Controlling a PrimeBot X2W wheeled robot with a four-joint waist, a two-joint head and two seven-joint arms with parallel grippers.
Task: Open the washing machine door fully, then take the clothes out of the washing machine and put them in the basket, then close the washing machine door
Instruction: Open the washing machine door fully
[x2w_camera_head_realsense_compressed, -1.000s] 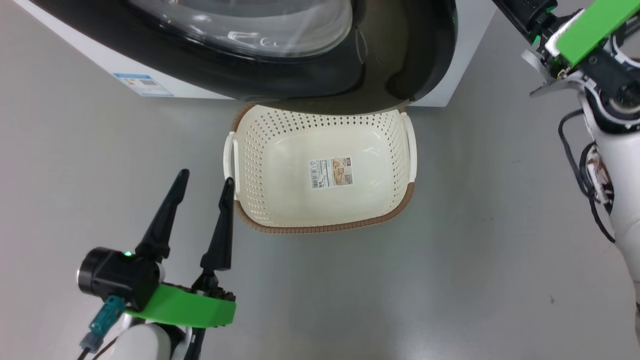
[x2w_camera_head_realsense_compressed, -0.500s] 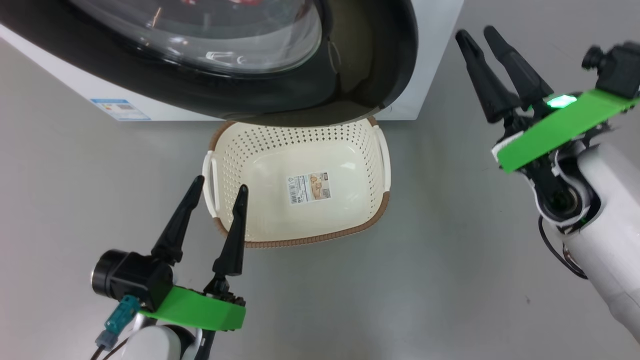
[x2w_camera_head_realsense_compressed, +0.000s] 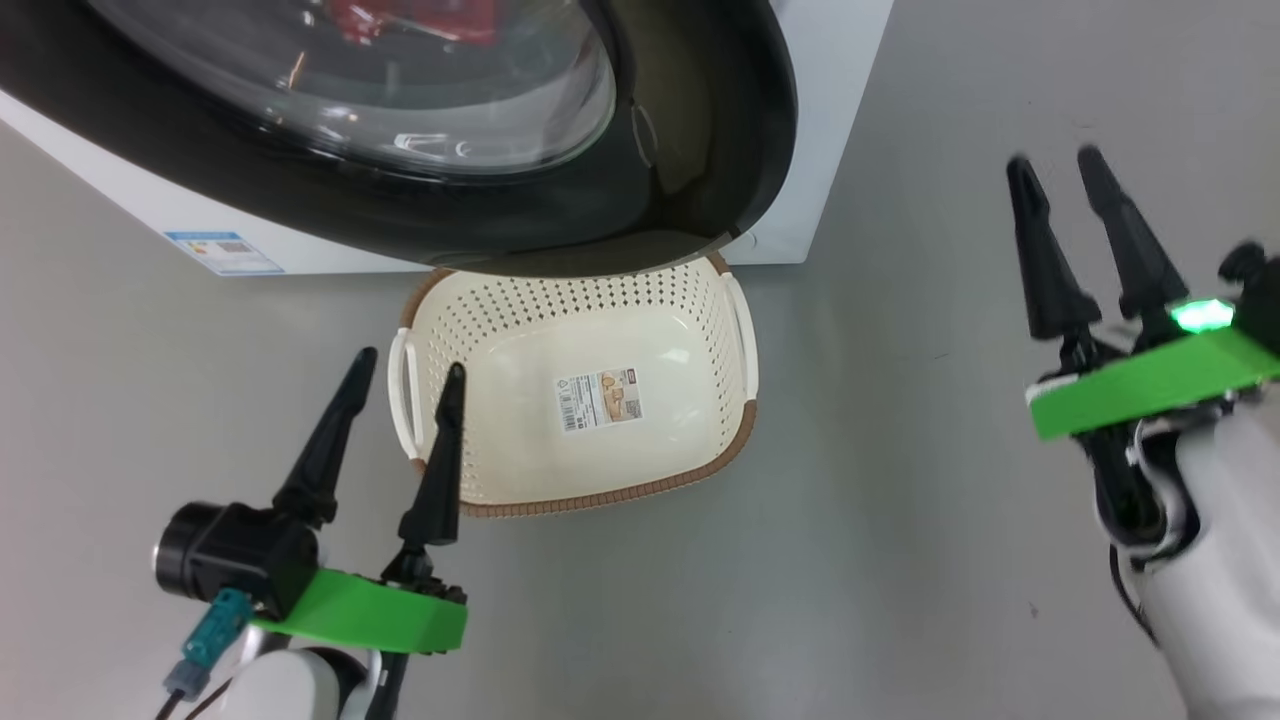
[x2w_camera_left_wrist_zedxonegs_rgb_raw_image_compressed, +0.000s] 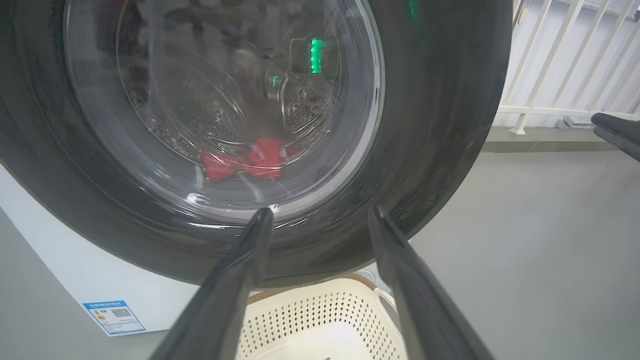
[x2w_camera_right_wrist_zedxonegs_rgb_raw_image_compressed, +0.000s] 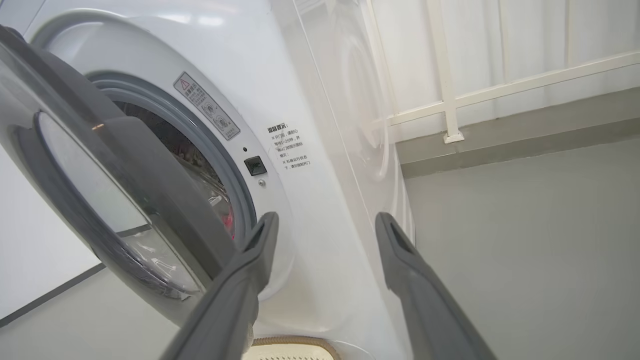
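Observation:
The washing machine door (x2w_camera_head_realsense_compressed: 700, 190), black-rimmed with a bulging glass window, stands partly open over the basket's far edge. In the right wrist view the door (x2w_camera_right_wrist_zedxonegs_rgb_raw_image_compressed: 135, 165) is swung away from the white washing machine (x2w_camera_right_wrist_zedxonegs_rgb_raw_image_compressed: 310, 100) and its grey ring. Red clothes (x2w_camera_left_wrist_zedxonegs_rgb_raw_image_compressed: 250, 160) lie in the drum, seen through the glass; the clothes (x2w_camera_head_realsense_compressed: 410, 20) also show red at the top of the head view. The cream basket (x2w_camera_head_realsense_compressed: 600, 497) sits on the floor, nothing in it but its sticker. My left gripper (x2w_camera_head_realsense_compressed: 410, 363) is open beside the basket's left handle. My right gripper (x2w_camera_head_realsense_compressed: 1054, 160) is open, well right of the door.
Grey floor (x2w_camera_head_realsense_compressed: 900, 520) lies open between the basket and my right arm. A white railing (x2w_camera_right_wrist_zedxonegs_rgb_raw_image_compressed: 450, 100) and wall stand behind the machine's right side. A blue label (x2w_camera_head_realsense_compressed: 225, 252) marks the machine's lower front.
The whole head view has shifted. My right arm has come down from the upper right corner near the door's edge, and its spread fingers are now in view. The left gripper stays by the basket.

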